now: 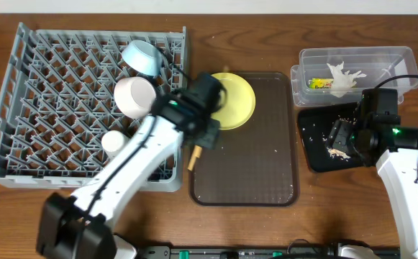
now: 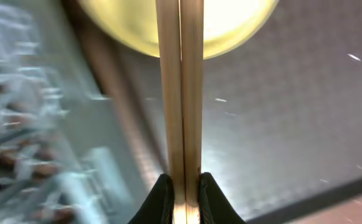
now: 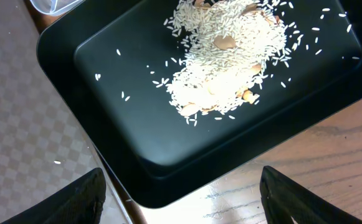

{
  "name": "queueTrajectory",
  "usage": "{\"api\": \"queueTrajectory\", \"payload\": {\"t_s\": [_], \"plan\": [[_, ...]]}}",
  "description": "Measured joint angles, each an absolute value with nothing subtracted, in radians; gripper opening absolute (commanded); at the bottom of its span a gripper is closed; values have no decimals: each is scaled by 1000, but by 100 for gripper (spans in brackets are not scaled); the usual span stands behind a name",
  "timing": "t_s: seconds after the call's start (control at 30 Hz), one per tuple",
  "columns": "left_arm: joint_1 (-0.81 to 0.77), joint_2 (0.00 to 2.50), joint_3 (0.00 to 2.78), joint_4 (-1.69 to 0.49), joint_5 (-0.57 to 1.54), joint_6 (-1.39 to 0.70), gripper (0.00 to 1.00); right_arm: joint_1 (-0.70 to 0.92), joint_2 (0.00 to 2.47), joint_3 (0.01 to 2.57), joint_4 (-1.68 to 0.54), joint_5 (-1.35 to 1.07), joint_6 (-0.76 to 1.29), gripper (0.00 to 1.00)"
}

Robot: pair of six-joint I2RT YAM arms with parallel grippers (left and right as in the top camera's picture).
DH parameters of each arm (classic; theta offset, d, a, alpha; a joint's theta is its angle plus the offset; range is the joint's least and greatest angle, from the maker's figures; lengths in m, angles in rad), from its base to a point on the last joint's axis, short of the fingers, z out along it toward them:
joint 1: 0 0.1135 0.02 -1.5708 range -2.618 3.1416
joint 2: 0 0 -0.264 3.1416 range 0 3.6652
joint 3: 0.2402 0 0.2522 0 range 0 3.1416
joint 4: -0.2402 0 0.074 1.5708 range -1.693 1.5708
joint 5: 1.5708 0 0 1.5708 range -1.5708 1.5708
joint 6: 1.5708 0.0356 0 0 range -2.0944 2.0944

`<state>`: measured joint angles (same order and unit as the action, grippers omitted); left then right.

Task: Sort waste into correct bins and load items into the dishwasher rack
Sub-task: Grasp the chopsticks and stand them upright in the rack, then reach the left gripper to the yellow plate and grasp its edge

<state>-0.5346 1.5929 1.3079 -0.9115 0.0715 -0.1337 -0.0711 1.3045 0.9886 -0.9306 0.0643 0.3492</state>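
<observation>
My left gripper is shut on the pair of wooden chopsticks and holds them over the left edge of the brown serving tray, by the yellow plate; one end shows in the overhead view. The grey dishwasher rack holds the light blue bowl, the white bowl and the small white cup. My right gripper is open and empty above the near corner of the black tray, which holds pale food scraps. The clear tub holds white tissue and the green-and-yellow wrapper.
The dark brown serving tray lies between the rack and the black tray, with a few crumbs on it. Loose grains are scattered round the scrap pile in the black tray. Bare wooden table lies in front.
</observation>
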Motion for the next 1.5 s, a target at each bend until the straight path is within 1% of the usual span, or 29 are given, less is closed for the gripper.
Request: {"api": "queueTrajectory", "payload": {"t_s": [0.23,0.4,0.6,0.97,1.03,1.07,1.1,1.13,1.2,1.27,1.5], "plan": [[-374,1577,1316,-905,33,-83,10,-71,1304,989,-931,64,349,77],[-295,1577,1316,-870,20,-76,10,-71,1304,989,-931,64,349,77],[-282,1591,1316,-852,25,-74,10,-71,1304,989,-931,64,349,76],[-282,1725,1316,-829,69,-73,10,-71,1304,989,-933,64,349,77],[-282,1737,1316,-829,70,-73,15,-71,1304,989,-934,64,349,77],[-282,1740,1316,-829,71,-71,26,-71,1304,989,-934,64,349,77],[-282,1740,1316,-829,72,-70,41,-71,1304,989,-934,64,349,77],[-282,1740,1316,-829,67,-75,50,-71,1304,989,-934,64,349,77],[-273,1739,1316,-830,44,-68,61,-71,1304,989,-934,64,349,77],[-264,1739,1317,-829,38,-66,66,-71,1304,989,-935,64,349,77],[-267,1723,1327,-827,30,-70,67,-71,1304,989,-935,64,349,77]]}}
